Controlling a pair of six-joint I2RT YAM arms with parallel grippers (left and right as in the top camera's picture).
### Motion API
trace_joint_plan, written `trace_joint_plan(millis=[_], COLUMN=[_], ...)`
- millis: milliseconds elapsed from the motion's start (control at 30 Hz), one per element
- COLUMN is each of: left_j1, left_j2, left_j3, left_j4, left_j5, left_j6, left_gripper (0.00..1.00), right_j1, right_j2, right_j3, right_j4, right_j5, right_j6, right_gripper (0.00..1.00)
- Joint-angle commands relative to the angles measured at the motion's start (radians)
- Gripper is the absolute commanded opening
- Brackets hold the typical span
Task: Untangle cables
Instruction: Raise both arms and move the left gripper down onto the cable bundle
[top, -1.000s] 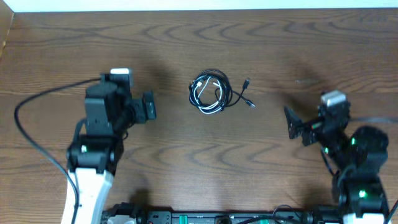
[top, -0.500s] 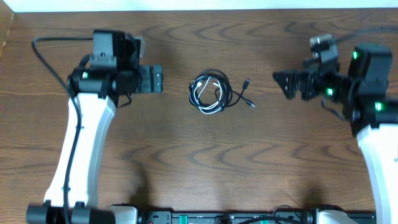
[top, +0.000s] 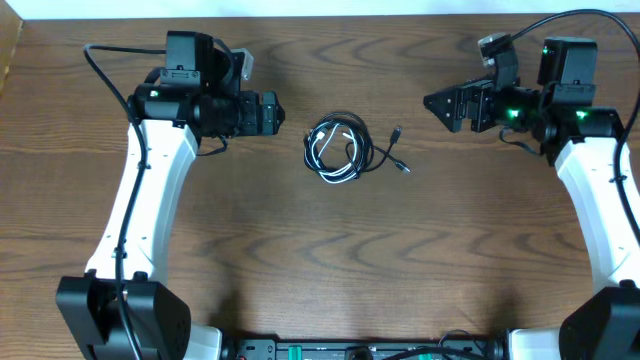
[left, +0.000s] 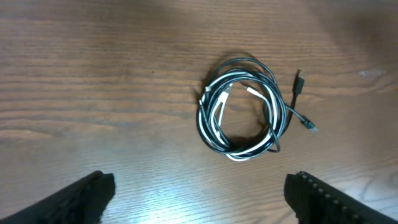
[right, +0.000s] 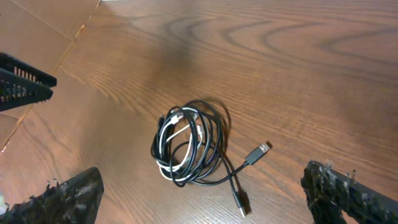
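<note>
**Cable bundle lies coiled at mid-counter, both end effectors open on either side**

The thin black and white cables (top: 312, 152) lie wound together in one small, roughly round coil on the brown wood-grain counter (top: 300, 260), a little behind its middle. The single white cord runs inside the loop of black ones, seen best from the left wrist (left: 207, 121). From the coil's right side a black tail runs loose across the wood. It ends in a flat metal-tipped plug (right: 264, 148) that lies just beside the coil. A second, smaller dark plug (right: 239, 200) lies on the counter near the first, at the end of another short strand.

The left end effector (top: 270, 112) hovers to the left of the coil, pointing toward it. Its two black fingers stand wide apart with nothing between them, as the left wrist view (left: 199, 183) shows. The right end effector (top: 440, 105) hangs on the opposite side, also aimed at the bundle and spread fully open, gripping nothing (right: 200, 177). Both are clear of the cables; neither touches them.
</note>
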Motion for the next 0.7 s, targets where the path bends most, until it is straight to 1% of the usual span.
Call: trace_joint_plan(millis=[0,67,133,233,333,400,467,667], left_j1=[-0.040,-0.070,-0.098,-0.143,-0.173,-0.190,-0.204,-0.236], left_j2=[0.045,0.075,0.112,0.183,0.237,0.269,0.299,0.380], left_j3=[0.013,0.013,0.013,0.013,0.013,0.013,0.013,0.013], left_j4=[0.003,0.006,0.015,0.056,0.118,0.157,0.196,0.308], left_j5=[-0.017,-0.063,-0.092,-0.101,-0.109,-0.144,-0.174,-0.231], left_j6=[-0.010,-0.058,-0.104,-0.117,-0.118,-0.114,-0.069,0.142], left_gripper=[0.86,0.86,0.84,0.80,0.80,0.80,0.80,0.80], right_j1=[0.016,0.019,0.021,0.023,0.027,0.031,0.035,0.041], right_j2=[0.034,0.053,0.069,0.092,0.107,0.109,0.109,0.109], right_j3=[0.019,0.019,0.019,0.019,0.019,0.019,0.019,0.019], right_j4=[0.006,0.008,0.008,0.009,0.008,0.007,0.007,-0.003], right_j5=[-0.014,-0.014,-0.014,-0.014,-0.014,-0.014,-0.014,-0.014], right_j6=[0.021,0.021,0.021,0.026,0.029,0.029,0.029,0.029], right_gripper=[0.96,0.92,0.90,0.87,0.86,0.85,0.85,0.85])
